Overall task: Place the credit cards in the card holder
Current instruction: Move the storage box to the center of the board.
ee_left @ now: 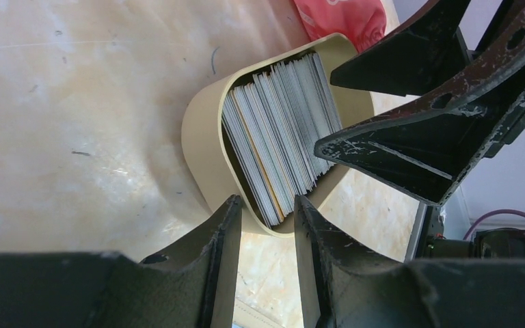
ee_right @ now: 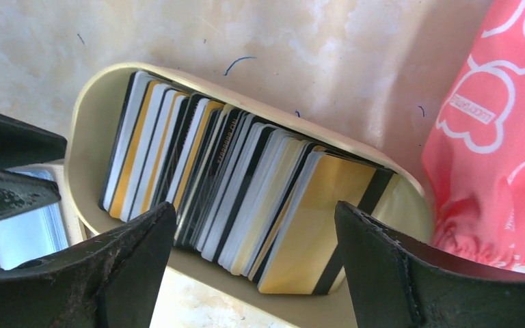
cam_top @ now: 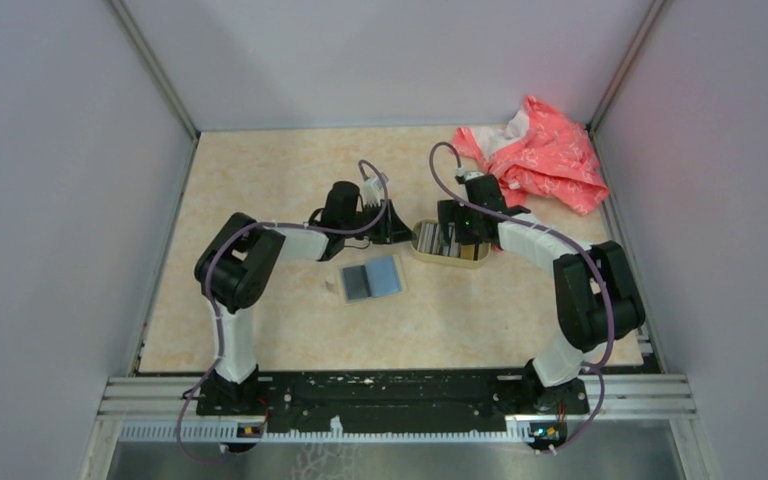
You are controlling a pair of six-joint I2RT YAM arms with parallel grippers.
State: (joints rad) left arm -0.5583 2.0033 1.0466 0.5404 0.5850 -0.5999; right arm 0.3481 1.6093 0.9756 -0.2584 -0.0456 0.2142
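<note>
The right gripper (ee_right: 253,219) is hovering, fingers spread wide, over the credit cards (ee_right: 232,191) packed on edge in the oval tan dish (ee_right: 85,137), with the card holder (cam_top: 372,278) lying nearby, so closing risks grabbing several cards, while the narrowly parted left gripper (ee_left: 265,219) is crowding the dish's end.

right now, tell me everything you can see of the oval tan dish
The dish is a pale tan oval with a raised, smooth, plastic-looking rim, flat on the marbled table. Inside, cards stand on edge, leaning, nearly filling it. The open right gripper hovers over it, fingers spread along its length; contact is unclear. The left gripper points at one end; a pink cloth lies by the other.
</note>
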